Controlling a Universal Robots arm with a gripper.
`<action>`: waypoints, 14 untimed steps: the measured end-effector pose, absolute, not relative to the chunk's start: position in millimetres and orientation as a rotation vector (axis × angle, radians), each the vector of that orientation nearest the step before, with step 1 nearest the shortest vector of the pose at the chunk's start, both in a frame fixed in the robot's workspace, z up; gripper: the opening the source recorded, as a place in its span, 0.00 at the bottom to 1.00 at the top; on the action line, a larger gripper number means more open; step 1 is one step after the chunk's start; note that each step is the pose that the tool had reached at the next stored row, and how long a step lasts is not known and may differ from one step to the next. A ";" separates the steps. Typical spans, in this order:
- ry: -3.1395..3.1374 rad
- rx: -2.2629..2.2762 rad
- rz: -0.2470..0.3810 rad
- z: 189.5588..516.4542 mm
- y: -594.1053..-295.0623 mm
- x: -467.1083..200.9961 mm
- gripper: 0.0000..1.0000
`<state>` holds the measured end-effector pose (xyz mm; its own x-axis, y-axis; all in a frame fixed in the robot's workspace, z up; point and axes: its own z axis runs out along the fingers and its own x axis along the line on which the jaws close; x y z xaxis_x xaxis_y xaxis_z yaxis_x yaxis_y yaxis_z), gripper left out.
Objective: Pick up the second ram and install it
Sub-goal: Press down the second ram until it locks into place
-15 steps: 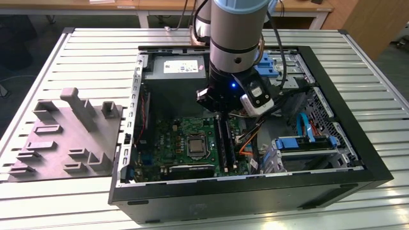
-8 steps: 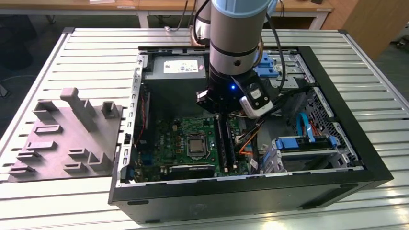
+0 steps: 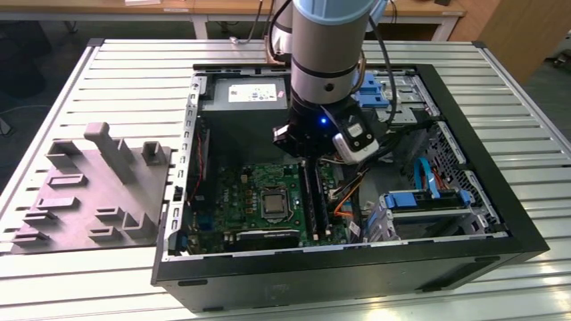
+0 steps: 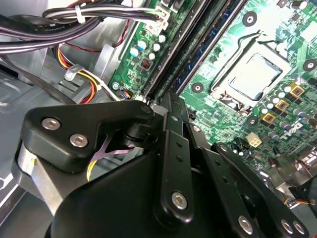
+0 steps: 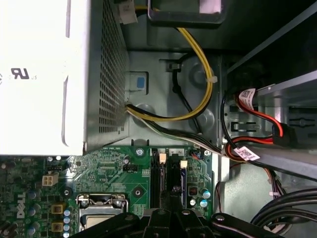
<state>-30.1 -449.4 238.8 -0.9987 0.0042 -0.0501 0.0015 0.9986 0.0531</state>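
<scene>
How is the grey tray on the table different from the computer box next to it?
The grey fixture tray is low and open, carrying just upright blocks; the computer case is a deep black box packed with a green motherboard and cables. The gripper is down in the case, away from the tray. Both rest on the slatted table.

grey fixture tray (image 3: 85,194), open computer case (image 3: 357,267), motherboard (image 3: 259,200)

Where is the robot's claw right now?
In the exterior view the claw is inside the open computer case, over the black memory slots, beside the processor socket.
</scene>
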 end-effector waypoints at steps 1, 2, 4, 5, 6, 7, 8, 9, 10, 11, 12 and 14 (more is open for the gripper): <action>3.090 0.004 0.082 238.0 -449.1 -30.1 0.10; 3.090 0.004 0.082 236.9 -448.9 -30.2 0.10; 3.090 0.005 0.083 235.5 -448.4 -30.2 0.10; 3.090 0.005 0.083 235.5 -447.9 -30.3 0.10; 3.090 0.005 0.083 235.2 -447.2 -30.5 0.10; 3.090 0.005 0.084 235.0 -446.3 -30.6 0.10; 3.090 0.005 0.084 234.6 -445.4 -30.7 0.10; 3.090 0.005 0.084 234.3 -444.4 -30.8 0.10; 3.090 0.005 0.084 233.9 -443.4 -31.0 0.10; 3.090 0.005 0.084 233.5 -442.5 -31.3 0.10; 3.090 0.005 0.084 233.2 -441.9 -31.6 0.10; 3.090 0.004 0.084 233.1 -441.9 -31.7 0.10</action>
